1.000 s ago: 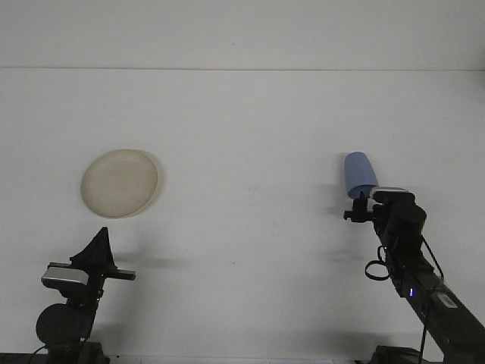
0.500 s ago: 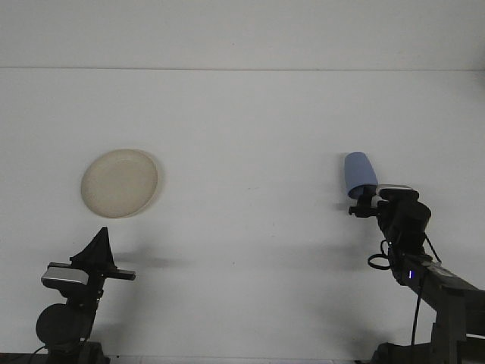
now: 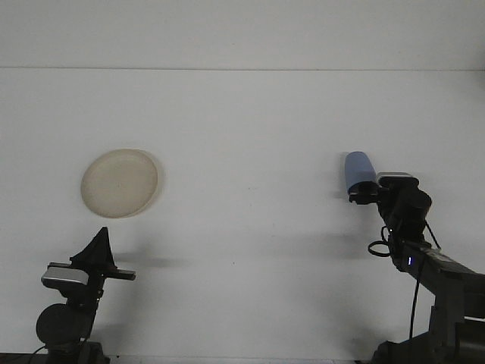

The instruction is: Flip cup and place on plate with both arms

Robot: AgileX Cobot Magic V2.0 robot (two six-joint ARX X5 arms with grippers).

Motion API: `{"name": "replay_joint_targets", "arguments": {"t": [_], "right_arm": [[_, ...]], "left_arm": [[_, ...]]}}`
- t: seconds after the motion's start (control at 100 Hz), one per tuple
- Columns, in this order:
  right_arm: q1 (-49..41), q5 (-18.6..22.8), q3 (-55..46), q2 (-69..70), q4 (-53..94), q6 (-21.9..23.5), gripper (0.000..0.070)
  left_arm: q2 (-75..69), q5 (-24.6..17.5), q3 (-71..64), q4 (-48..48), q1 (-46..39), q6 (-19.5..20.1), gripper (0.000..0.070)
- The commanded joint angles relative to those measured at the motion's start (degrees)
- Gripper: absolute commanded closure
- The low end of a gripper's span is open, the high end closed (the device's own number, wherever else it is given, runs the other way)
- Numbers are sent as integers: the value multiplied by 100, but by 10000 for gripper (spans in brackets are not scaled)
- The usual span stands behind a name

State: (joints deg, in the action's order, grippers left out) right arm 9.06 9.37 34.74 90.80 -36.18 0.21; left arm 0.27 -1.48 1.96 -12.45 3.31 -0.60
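A blue cup (image 3: 359, 168) stands on the white table at the right, narrow end up, and its lower part is hidden behind my right wrist. My right gripper (image 3: 363, 192) sits right at the cup's mouth on the near side; whether it touches the cup is hidden. A pale cream plate (image 3: 120, 183) lies flat at the left. Well short of the plate, near the front edge, my left gripper (image 3: 101, 236) points forward. Its fingers (image 3: 99, 244) meet in a dark point with nothing between them.
The white table (image 3: 242, 227) runs back to a pale wall (image 3: 242, 34). Wide bare surface separates the plate from the cup. Cables loop off the right arm (image 3: 424, 265) near the front right corner.
My right gripper has moved forward toward the cup, now covering more of its lower part. The cup, the plate and the left arm have stayed where they were.
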Motion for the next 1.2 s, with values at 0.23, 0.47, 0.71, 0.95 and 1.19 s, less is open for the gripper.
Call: {"name": "replay_joint_targets", "arguments": {"t": [0.23, 0.47, 0.71, 0.95, 1.19], "right_arm": [[0, 315, 184, 417, -107, -181, 627], [0, 330, 186, 407, -144, -177, 700], [-92, 297, 184, -160, 323, -149, 700], [-439, -214, 214, -1836, 1862, 90, 700], [-1060, -835, 616, -3530, 4345, 402, 700]], "left_arm": [[-9, -4, -105, -63, 13, -11, 687], [-9, -4, -105, -63, 13, -11, 687], [-9, -4, -105, -63, 13, -11, 687], [-9, -4, -105, -63, 13, -11, 687], [-9, -4, -105, -63, 13, -11, 687]]}}
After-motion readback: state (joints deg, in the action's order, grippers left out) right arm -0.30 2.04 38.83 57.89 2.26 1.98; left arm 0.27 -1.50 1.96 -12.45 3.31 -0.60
